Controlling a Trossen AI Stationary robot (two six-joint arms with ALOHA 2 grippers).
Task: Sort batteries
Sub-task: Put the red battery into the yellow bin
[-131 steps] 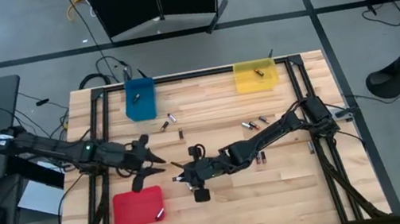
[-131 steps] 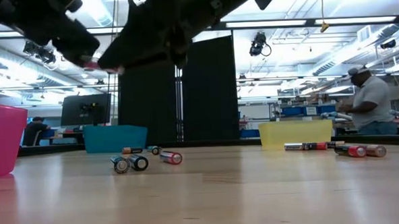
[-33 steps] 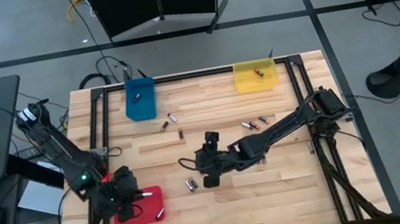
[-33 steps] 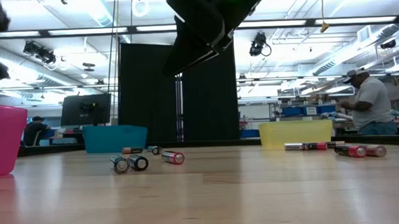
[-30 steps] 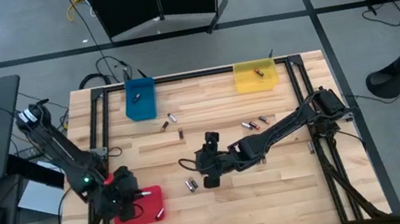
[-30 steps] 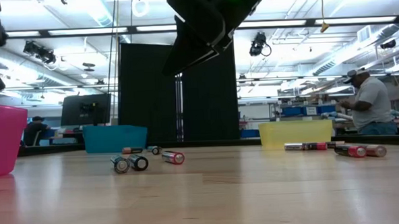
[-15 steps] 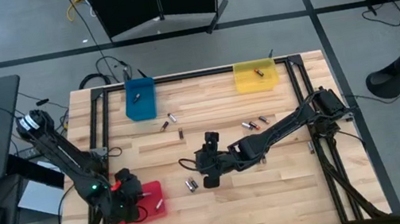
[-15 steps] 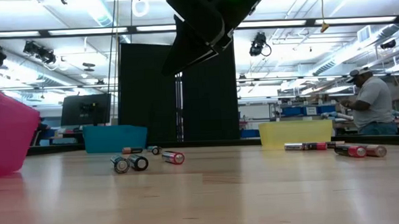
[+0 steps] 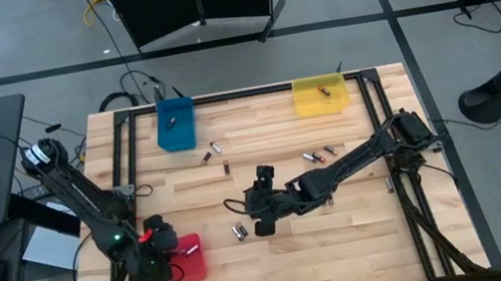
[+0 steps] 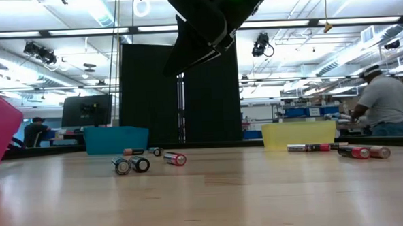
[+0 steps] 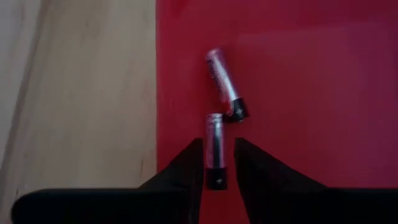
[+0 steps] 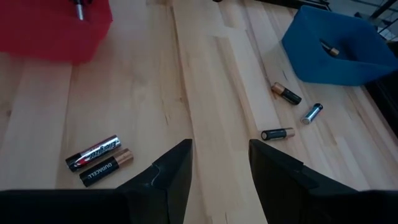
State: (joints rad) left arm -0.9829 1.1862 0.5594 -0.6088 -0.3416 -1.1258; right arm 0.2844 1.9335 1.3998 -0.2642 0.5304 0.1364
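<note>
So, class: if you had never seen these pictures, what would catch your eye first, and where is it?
Probably the three bright trays on the wooden table: a red tray at the near left corner, a blue tray and a yellow tray along the far edge. The left gripper hangs over the red tray with a battery between its fingers. The right gripper hovers open mid-table above two loose batteries.

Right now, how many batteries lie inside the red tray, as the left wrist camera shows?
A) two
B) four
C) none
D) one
A: the left wrist view shows two batteries on the floor of the red tray, one of them between the fingers of the left gripper.
</note>
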